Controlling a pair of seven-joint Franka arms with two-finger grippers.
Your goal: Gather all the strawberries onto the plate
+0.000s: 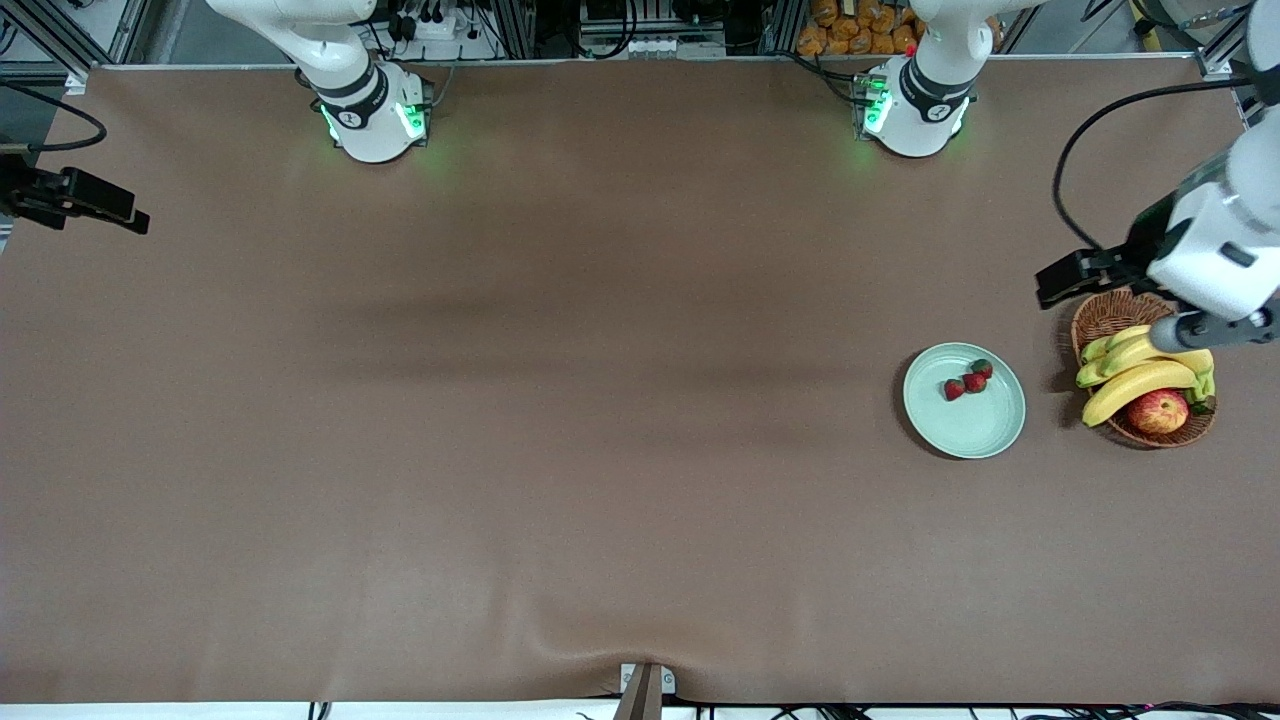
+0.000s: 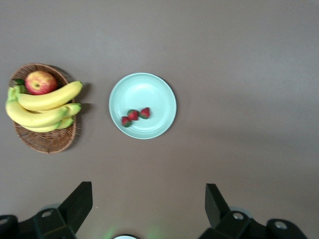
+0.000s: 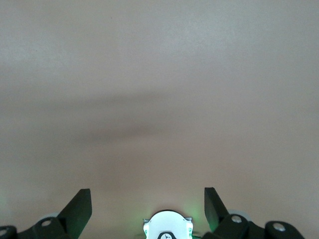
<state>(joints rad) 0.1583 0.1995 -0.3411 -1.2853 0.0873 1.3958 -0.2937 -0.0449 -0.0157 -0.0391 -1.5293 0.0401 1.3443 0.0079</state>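
Three strawberries (image 1: 970, 381) lie close together on the pale green plate (image 1: 975, 432), toward the left arm's end of the table. The left wrist view shows the same strawberries (image 2: 134, 115) on the plate (image 2: 144, 92) from high above. My left gripper (image 1: 1078, 276) hangs open and empty in the air between the plate and the left arm's base; its own view shows the left gripper (image 2: 148, 199) with only bare table between its fingers. My right gripper (image 1: 95, 205) waits, open and empty, over the right arm's end of the table. Under the right gripper (image 3: 148, 199) there is only bare table.
A wicker basket (image 1: 1108, 316) with bananas (image 1: 1140, 382) and a red-yellow apple (image 1: 1158, 411) stands beside the plate, closer to the table's end. It shows in the left wrist view as the basket (image 2: 45, 142) with bananas (image 2: 45, 104) and apple (image 2: 40, 82). A brown cloth (image 1: 560, 400) covers the table.
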